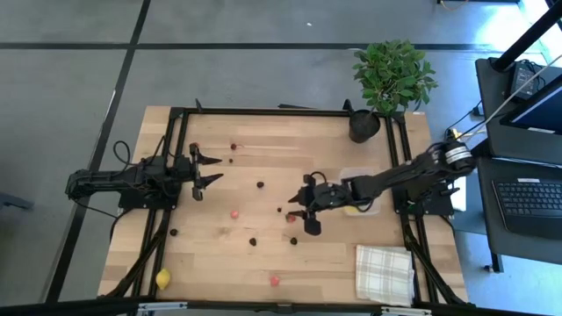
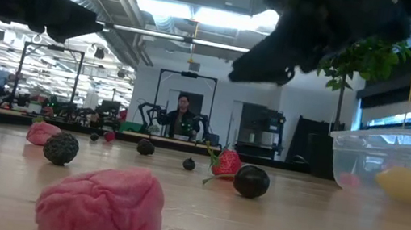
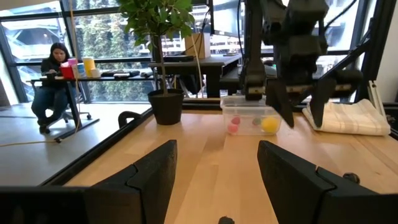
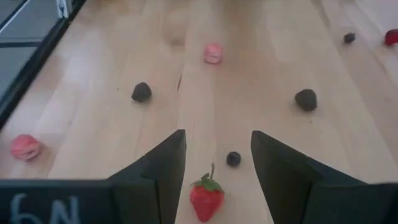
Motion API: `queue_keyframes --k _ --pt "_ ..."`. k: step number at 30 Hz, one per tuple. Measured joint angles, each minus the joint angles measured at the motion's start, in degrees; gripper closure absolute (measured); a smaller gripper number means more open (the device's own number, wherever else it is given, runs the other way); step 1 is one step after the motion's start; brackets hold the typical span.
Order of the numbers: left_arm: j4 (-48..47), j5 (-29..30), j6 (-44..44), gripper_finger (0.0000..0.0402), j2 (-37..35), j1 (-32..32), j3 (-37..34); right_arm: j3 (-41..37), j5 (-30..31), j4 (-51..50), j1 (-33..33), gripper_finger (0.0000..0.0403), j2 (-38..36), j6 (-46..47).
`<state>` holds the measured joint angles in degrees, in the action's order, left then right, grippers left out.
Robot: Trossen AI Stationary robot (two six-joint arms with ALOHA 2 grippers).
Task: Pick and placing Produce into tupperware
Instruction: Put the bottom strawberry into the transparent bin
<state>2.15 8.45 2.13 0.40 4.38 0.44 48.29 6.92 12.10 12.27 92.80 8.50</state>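
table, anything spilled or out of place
Nothing spilled or damaged. Fruit pieces lie scattered over the table, waiting to be picked; a lemon sits alone at the near left corner. The tupperware stands upright, holding a few pieces.

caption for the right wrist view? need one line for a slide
Right gripper, jaws open, poised over a strawberry and a small dark berry on the wooden table.

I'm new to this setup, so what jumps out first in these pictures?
The right end effector hangs open mid-table, over a strawberry that lies between its fingers in the right wrist view. Small berries lie scattered over the wooden table. Behind that arm, the clear tub already holds a lemon and a pink piece.
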Motion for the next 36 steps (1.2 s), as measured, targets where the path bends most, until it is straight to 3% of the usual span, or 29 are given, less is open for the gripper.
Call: queue_keyframes --k 7,13,22,30,36 --pt "-0.1 0.0 0.0 0.0184 0.0 0.0 0.0 0.0 0.0 0.8 0.0 0.0218 5.5 0.5" --pt "-0.1 0.0 -0.1 0.0184 0.0 0.0 0.0 0.0 -0.1 -0.7 0.0 0.0218 5.9 5.5" --pt "-0.2 0.0 -0.1 0.0184 0.0 0.0 0.0 0.0 0.0 -1.2 0.0 0.0216 5.9 6.0" --pt "-0.1 0.0 0.0 0.0184 0.0 0.0 0.0 0.0 -0.2 -1.2 0.0 0.0153 5.9 6.1" --pt "-0.1 0.0 0.0 0.0184 0.0 0.0 0.0 0.0 -4.1 -1.2 0.0 0.0118 5.9 6.1"
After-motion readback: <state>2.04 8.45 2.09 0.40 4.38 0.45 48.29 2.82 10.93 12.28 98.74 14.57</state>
